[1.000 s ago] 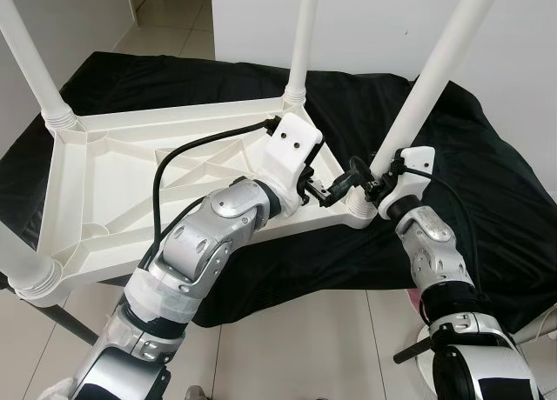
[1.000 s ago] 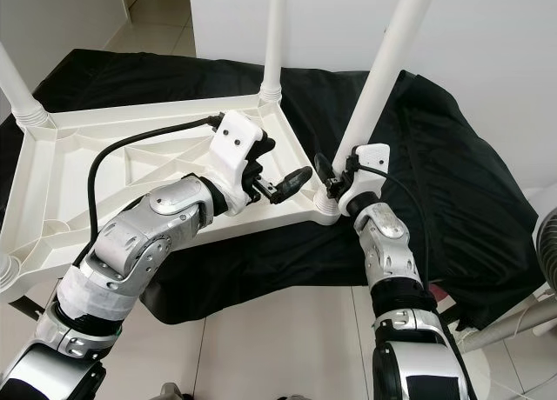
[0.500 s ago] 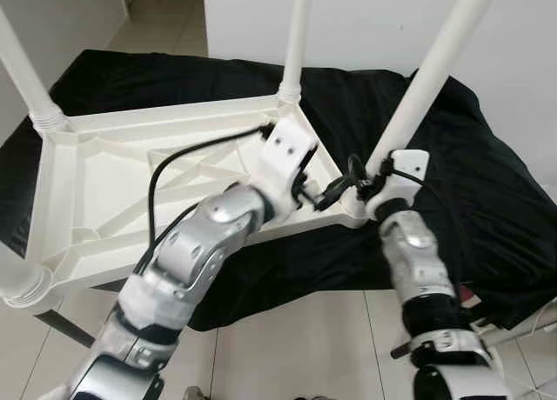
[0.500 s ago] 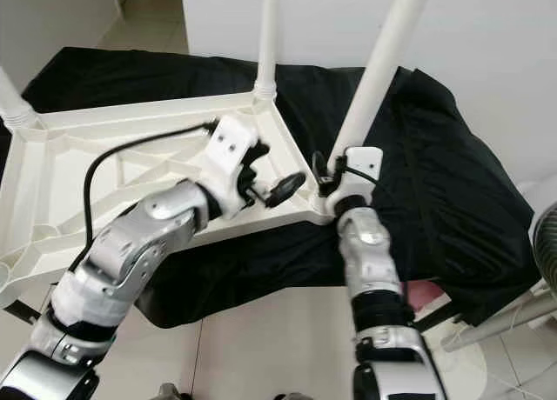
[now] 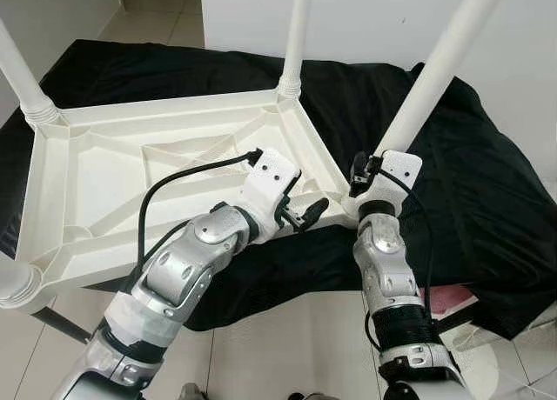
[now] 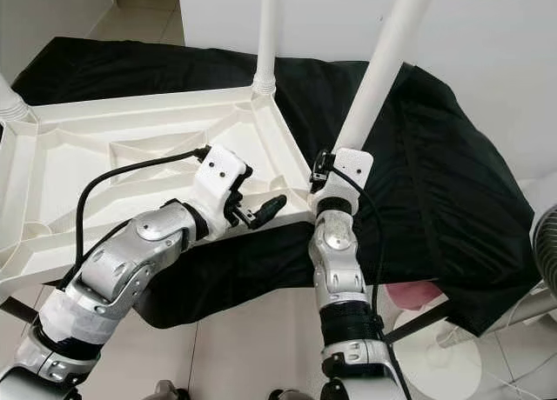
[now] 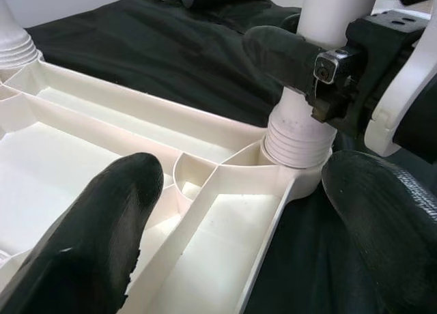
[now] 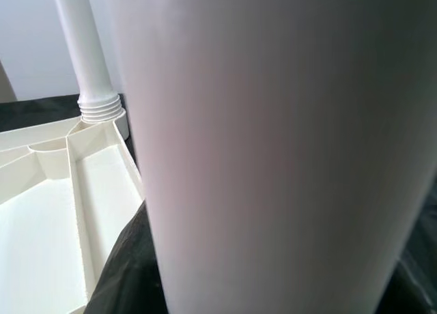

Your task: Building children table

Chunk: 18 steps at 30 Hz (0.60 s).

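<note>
The white table (image 5: 130, 170) lies upside down on a black cloth (image 5: 487, 183) at centre left of the frame, the right gripper (image 5: 364, 176) is clenched around the leg (image 5: 426, 87) at its near right corner, and the left gripper (image 5: 300, 216) hangs released beside this corner

Left gripper (image 7: 239, 225): you see its two black fingers (image 7: 102, 225) spread wide, nothing between the jaws.
Table underside (image 7: 205, 239): white ribbed plastic, its corner socket right ahead of you.
Table leg (image 7: 304, 123): white, threaded base seated in that socket.
Right gripper (image 7: 300, 61): you see one black finger pressed against the leg.
Black cloth (image 7: 157, 54): lies beneath the table.
</note>
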### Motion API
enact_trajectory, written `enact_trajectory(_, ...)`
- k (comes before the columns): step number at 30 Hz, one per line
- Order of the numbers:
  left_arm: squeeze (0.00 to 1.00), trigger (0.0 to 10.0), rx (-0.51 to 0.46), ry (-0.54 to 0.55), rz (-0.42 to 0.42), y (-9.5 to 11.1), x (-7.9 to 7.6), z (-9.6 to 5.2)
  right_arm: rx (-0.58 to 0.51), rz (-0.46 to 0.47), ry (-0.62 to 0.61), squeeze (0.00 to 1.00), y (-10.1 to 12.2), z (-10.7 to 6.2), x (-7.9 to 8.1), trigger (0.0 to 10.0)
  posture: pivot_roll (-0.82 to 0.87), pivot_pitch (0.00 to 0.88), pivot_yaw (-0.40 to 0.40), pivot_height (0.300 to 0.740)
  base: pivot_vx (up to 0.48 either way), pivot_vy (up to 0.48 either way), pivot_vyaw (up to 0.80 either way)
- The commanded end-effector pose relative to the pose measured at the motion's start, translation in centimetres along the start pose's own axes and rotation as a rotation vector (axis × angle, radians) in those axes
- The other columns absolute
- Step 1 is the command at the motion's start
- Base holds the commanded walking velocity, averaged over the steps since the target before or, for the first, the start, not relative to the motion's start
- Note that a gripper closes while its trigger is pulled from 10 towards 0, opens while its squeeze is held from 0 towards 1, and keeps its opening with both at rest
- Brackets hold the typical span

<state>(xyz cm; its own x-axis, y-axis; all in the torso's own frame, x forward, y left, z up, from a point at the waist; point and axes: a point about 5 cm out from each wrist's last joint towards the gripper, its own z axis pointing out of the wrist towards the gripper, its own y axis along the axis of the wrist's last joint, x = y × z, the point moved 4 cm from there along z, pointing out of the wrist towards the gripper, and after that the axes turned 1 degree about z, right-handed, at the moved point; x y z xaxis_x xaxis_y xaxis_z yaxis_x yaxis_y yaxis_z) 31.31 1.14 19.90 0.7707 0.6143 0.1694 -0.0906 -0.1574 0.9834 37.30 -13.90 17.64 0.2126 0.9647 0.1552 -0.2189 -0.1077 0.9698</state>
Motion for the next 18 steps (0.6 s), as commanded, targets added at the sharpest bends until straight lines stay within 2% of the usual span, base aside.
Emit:
enact_trajectory(1, 0.00, 10.0, 0.009, -0.092, 0.008, -0.5, -1.3, 0.0, 0.116, -0.037, -0.050, 0.00, -2.8, -1.0, -1.1, 10.0, 0.01, 0.102, -0.075, 0.740, 0.000, 0.000, 0.00)
enact_trajectory(12, 0.00, 10.0, 0.007, -0.086, 0.027, -0.4, -1.0, 0.1, 0.103, -0.041, -0.068, 0.00, -2.5, -1.1, -1.0, 10.0, 0.01, 0.092, -0.063, 0.740, 0.000, 0.000, 0.00)
enact_trajectory(18, 0.00, 10.0, 0.003, -0.081, 0.035, -0.2, -0.8, 0.1, 0.061, -0.022, -0.010, 0.00, -1.6, -0.9, -0.8, 10.0, 0.03, 0.084, -0.065, 0.740, 0.000, 0.000, 0.00)
